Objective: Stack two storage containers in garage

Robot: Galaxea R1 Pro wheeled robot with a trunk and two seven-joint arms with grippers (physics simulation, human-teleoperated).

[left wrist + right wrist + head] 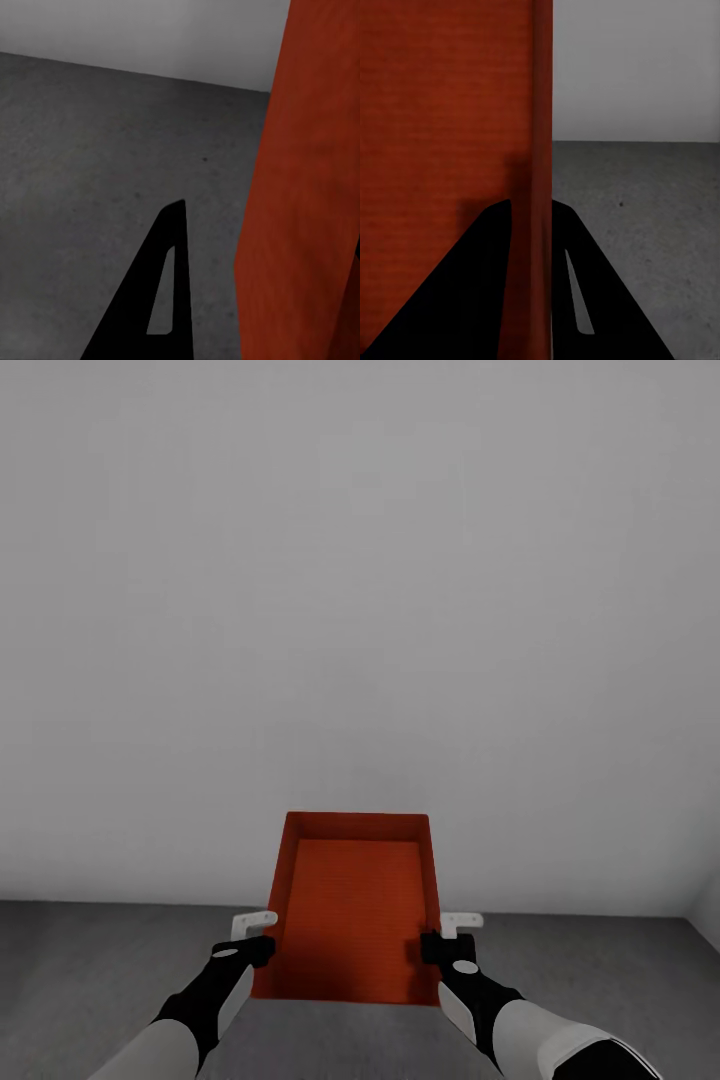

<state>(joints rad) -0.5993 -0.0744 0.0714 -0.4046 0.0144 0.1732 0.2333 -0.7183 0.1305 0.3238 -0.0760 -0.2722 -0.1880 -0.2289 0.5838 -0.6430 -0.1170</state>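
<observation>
Orange-red open-top rectangular storage container point(352, 905), thin-walled and shallow, held level between both arms, above dark grey concrete-like floor point(90, 970) and before plain white wall point(360, 610). Left gripper point(262, 938) clamped on left long wall, one dark finger point(154, 300) outside it. Right gripper point(443, 935) clamped on right long wall point(534, 187), fingers point(585, 300) straddling the rim, one inside, one outside.
</observation>
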